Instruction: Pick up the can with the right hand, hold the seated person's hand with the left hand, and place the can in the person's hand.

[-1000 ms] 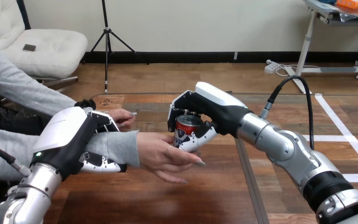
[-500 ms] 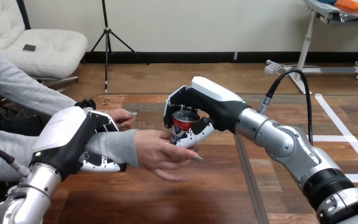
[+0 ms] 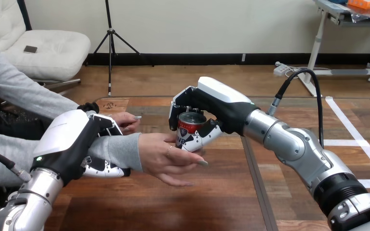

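A small red can [image 3: 187,127] with a silver top stands upright in my right hand [image 3: 207,108], whose fingers and thumb curl round it. The can's lower part sits between the thumb and fingers of the person's hand [image 3: 166,156], which reaches out over the table with fingers extended. My left hand [image 3: 79,139] wraps the person's wrist at the grey sleeve, fingers over the top and thumb underneath.
The person's other hand [image 3: 125,120] lies on the wooden table [image 3: 212,202] behind my left hand. My right forearm [image 3: 298,149] crosses the table's right half. Bare tabletop lies in front of the hands.
My right hand still holds the can in the person's hand. My left hand has kept its hold on the wrist.
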